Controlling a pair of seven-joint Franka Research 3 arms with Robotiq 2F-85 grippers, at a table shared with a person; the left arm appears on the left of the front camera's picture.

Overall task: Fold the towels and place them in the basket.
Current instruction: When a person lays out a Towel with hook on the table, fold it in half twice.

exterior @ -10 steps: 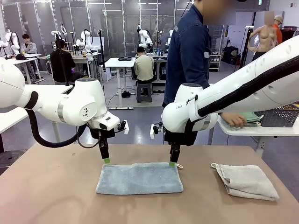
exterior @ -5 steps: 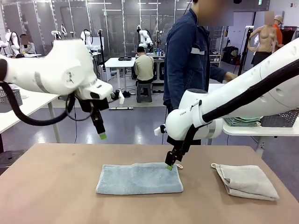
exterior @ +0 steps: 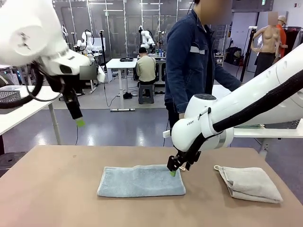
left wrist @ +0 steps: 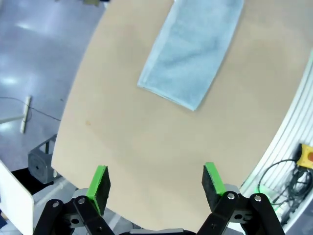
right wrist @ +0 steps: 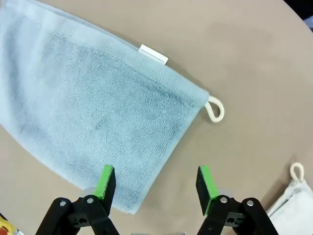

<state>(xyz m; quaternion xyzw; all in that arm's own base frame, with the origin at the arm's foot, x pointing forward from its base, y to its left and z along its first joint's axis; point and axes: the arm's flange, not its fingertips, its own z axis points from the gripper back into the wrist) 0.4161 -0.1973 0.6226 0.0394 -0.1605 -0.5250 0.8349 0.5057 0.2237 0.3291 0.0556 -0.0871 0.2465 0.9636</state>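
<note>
Towel (exterior: 141, 181): blue-grey terry, folded rectangle.

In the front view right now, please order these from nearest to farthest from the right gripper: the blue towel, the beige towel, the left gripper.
1. Blue towel: directly under the right gripper, at its far right corner.
2. Beige towel: on the table, toward the right.
3. Left gripper: raised high at far left.

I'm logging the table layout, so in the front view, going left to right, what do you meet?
Left claw raised, open → blue-grey towel flat on the table → right claw at its far right corner → beige folded towel.
</note>
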